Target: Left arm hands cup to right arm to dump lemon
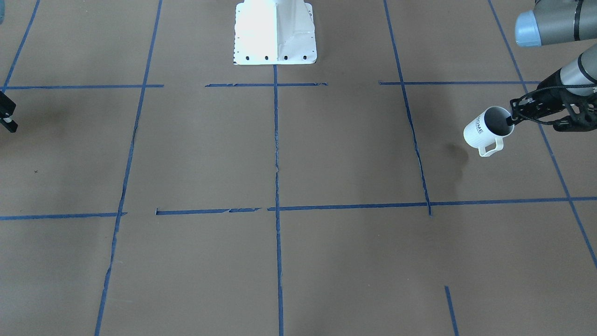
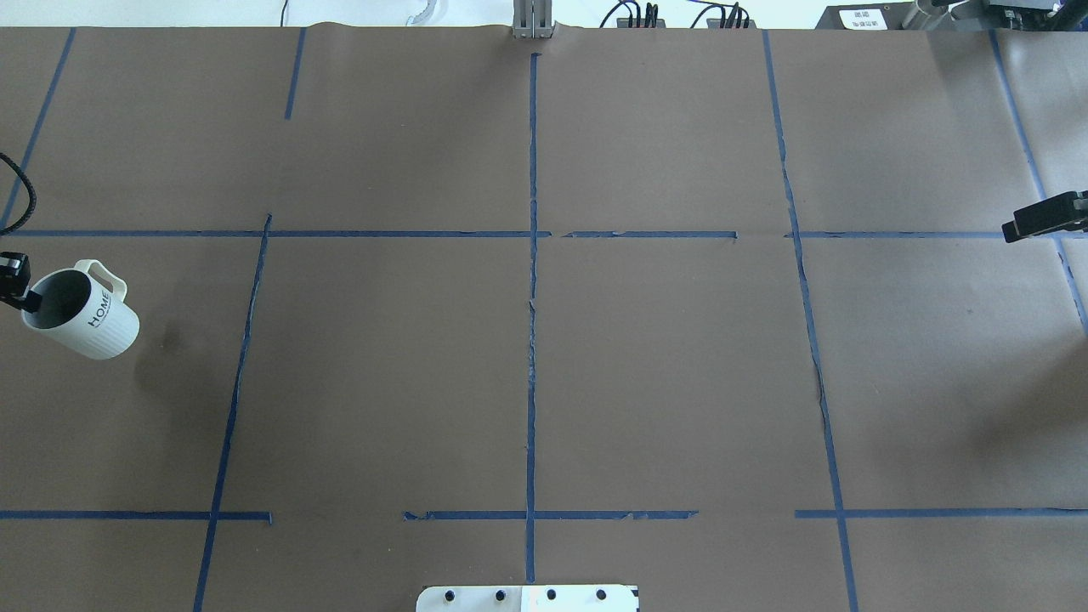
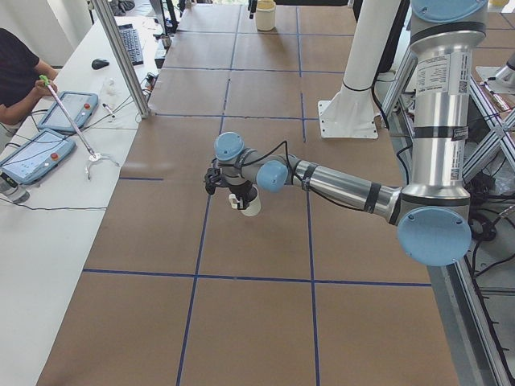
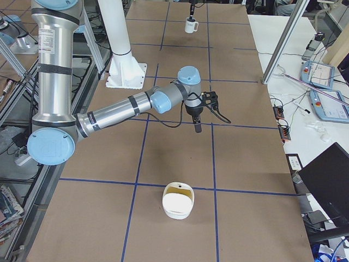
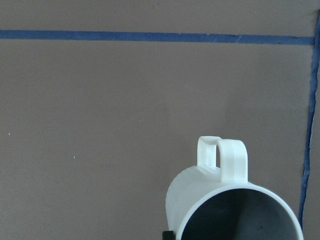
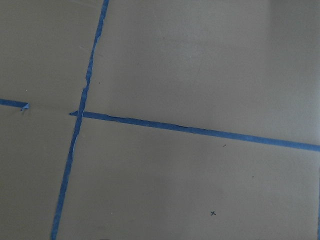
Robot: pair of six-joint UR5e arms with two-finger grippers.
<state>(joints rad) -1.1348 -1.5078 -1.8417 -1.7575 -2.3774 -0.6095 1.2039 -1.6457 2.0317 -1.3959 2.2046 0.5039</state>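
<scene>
My left gripper (image 1: 514,116) is shut on the rim of the white ribbed cup (image 1: 485,131) and holds it tilted above the table, at the left edge of the overhead view. The cup (image 2: 85,319) shows "HOME" lettering, and its handle points away from the robot base. The left wrist view shows the cup's (image 5: 225,200) dark inside. No lemon shows in any view. My right gripper (image 2: 1041,219) hangs empty over the far right side, only partly in view (image 1: 7,116). It is open.
A white bowl-like container (image 4: 178,201) with a yellowish inside sits on the table at the robot's right end. The white robot base (image 1: 275,32) stands at the middle of the table's near edge. Blue tape lines grid the brown table. An operator (image 3: 16,76) and tablets are at a side table.
</scene>
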